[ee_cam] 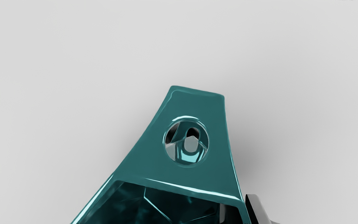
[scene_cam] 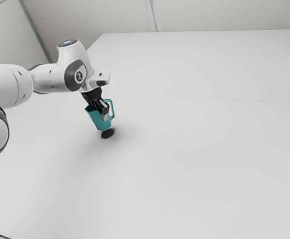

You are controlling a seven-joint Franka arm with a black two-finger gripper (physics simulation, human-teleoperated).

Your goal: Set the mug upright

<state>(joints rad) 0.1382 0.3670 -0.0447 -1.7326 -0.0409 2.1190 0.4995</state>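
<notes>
Your arm (scene_cam: 55,78) comes in from the exterior view's left, fingers (scene_cam: 104,109) down at the mouth of the teal mug (scene_cam: 100,122). Grasp: clamped on the mug's wall, one finger within the mouth, one outside. Mug is tilted, mouth leaning toward the exterior view's left, base lower; handle (scene_cam: 112,108) on the exterior view's right side. Dark patch (scene_cam: 107,133) on the white table (scene_cam: 185,164) just below the base; you can't tell if base and table touch. Wrist view: mouth toward you, round opening (ee_cam: 186,141) in the mug's tapering face.
</notes>
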